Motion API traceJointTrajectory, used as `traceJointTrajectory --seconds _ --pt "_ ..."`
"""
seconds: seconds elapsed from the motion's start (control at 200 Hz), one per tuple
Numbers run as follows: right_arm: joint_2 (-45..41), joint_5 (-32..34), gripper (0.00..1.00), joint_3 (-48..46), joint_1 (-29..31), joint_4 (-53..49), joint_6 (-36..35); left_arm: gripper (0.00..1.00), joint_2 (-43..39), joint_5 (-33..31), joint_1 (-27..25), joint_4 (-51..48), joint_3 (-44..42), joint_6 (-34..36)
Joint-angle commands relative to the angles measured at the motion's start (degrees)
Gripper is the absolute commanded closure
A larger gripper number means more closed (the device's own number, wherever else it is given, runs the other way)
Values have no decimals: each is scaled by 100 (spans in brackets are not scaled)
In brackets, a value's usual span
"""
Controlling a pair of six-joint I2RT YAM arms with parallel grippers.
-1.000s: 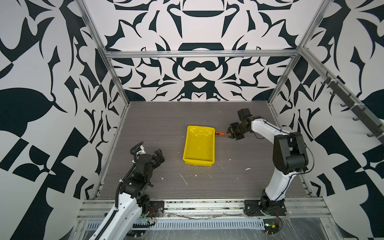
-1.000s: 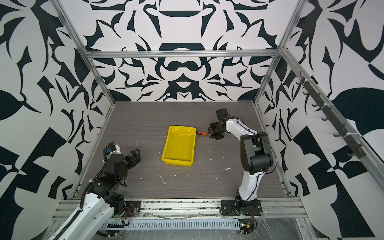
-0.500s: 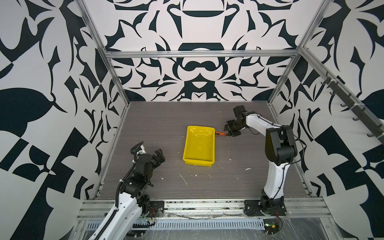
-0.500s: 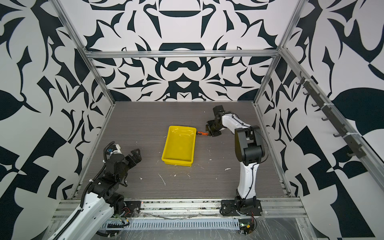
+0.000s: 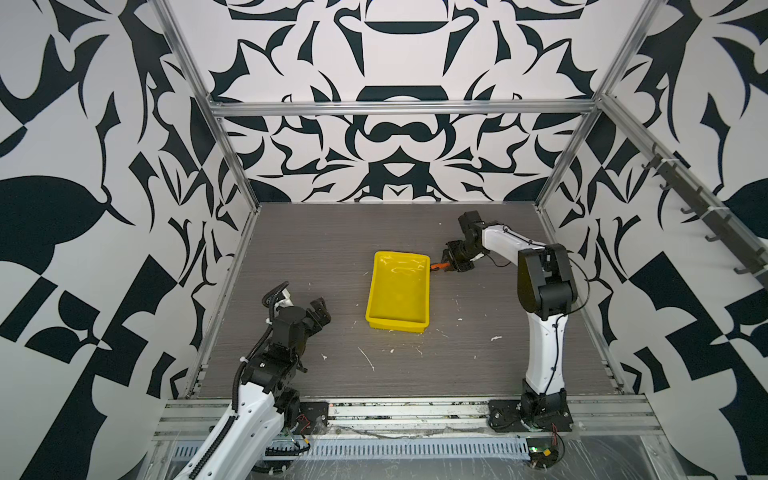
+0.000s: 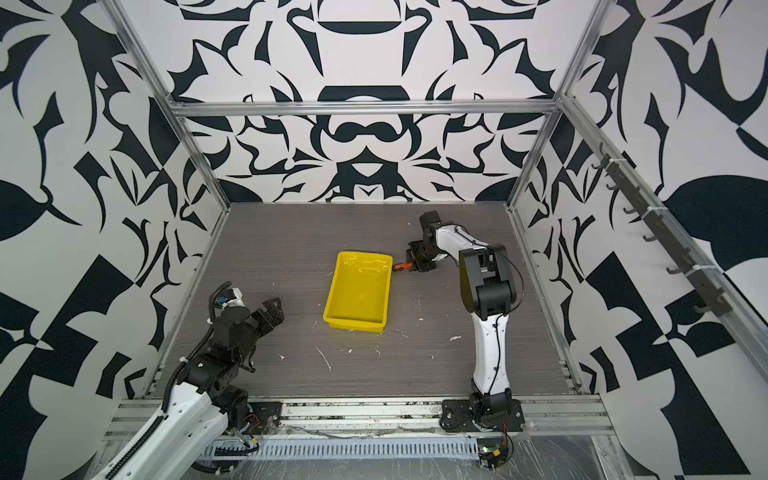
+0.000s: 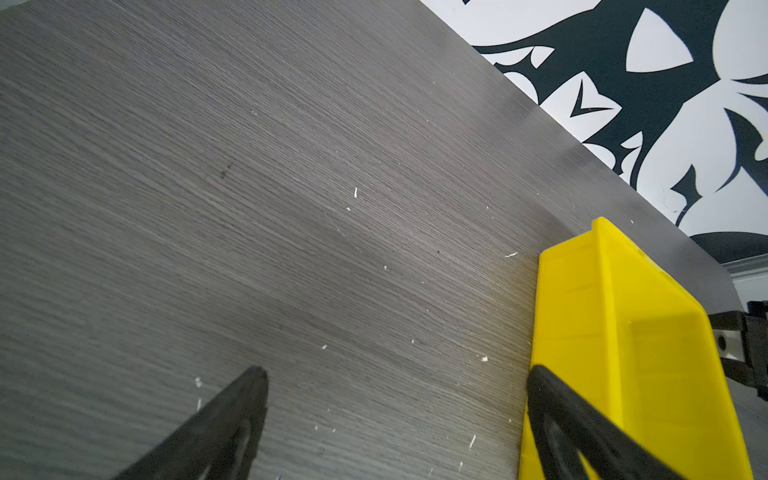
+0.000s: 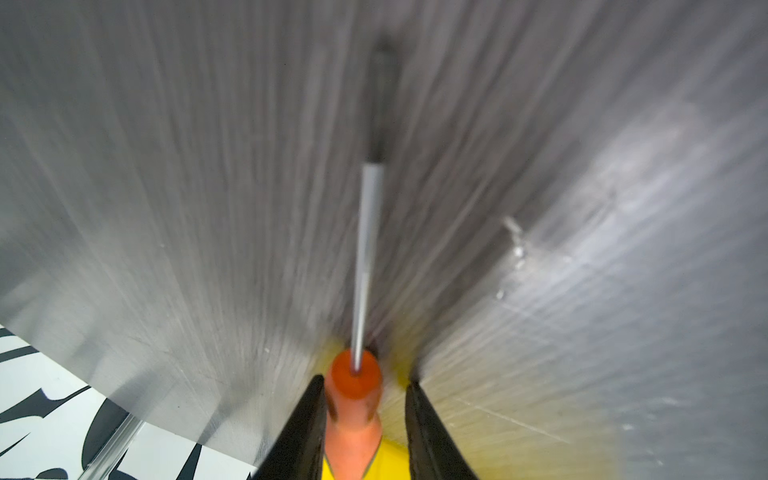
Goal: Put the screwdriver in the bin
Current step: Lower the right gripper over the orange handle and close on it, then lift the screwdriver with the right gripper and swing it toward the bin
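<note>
My right fingers (image 8: 303, 428) are closing in on the screwdriver (image 8: 353, 399). Its orange handle sits between them, snug against one finger. A sliver of yellow shows beside the other finger, so I don't take it for a grip yet, though the blur in the right wrist view leaves me unsure how wide the gap is. The thin grey shaft runs straight out ahead of my fingertips. Beyond it the grey wood-grain table (image 5: 291, 249) is smeared into streaks.

In both top views my right arm reaches to the far middle of the table. The screwdriver (image 5: 437, 266) pokes out leftward from my fingers, just outside the far right corner of the yellow bin (image 5: 397, 326). Its dark end lies close to the rim, and I cannot tell whether it touches. The bin itself sits flat near the centre of the table, long side running near to far, with glare on its glossy floor.

My left fingers (image 7: 241, 415) are spread wide open over the near left of the table, with only wood grain and white flecks (image 5: 368, 357) between them. They are well apart from the bin, and its outer wall shows behind one fingertip in the left wrist view.
</note>
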Motion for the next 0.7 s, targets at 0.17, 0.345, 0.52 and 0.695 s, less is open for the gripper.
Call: traceJointTrajectory --seconds 0.17,0.345,0.52,0.695 --pt "-189 6 69 -351 38 58 49 0 36 -247 21 92 -23 -112" --pt "-699 167 89 -1216 30 597 19 0 373 -938 21 -407 189 -668" --pt "-887 32 99 -1749 30 747 -247 0 538 -693 21 -407 277 -609" --pt "-1366 319 100 -2048 26 541 -1257 0 536 -645 -7 559 263 -802"
